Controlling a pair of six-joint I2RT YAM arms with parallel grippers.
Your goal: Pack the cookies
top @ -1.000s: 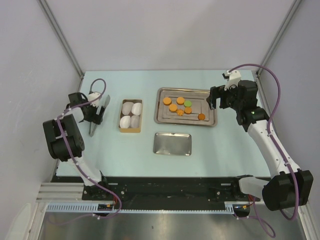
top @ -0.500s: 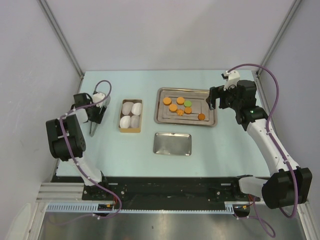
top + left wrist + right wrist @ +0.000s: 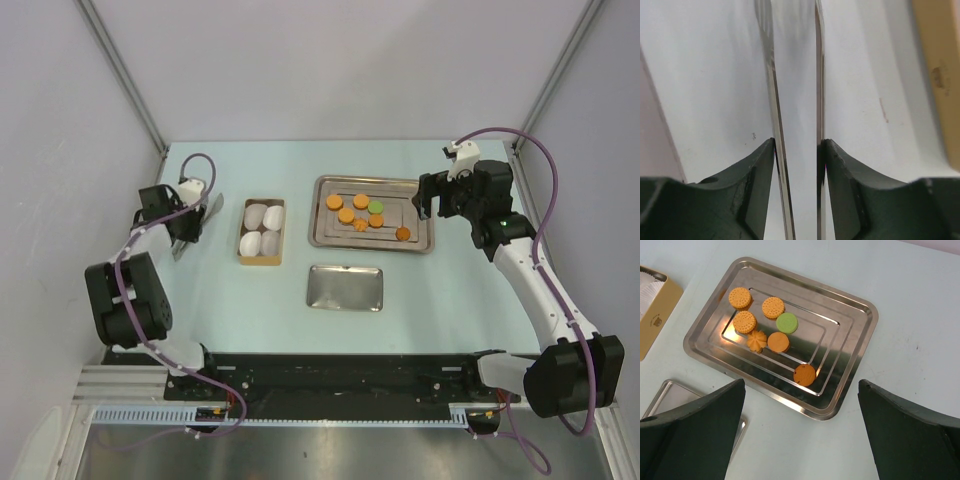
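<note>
Several orange cookies and a green one lie on the big steel tray; the right wrist view shows the orange cookies and the green cookie close up. My right gripper hangs open above that tray's right end, holding nothing. At the far left my left gripper is shut on steel tongs. In the left wrist view each tong arm presses against a finger of that gripper.
A tan box holding white paper cups sits between the tongs and the big tray; its corner shows as a box in the right wrist view. A small bare steel tray lies nearer the arms.
The left gripper has closed onto the tongs' two arms and its wrist has shifted slightly. The right arm and the cookies have not moved.
</note>
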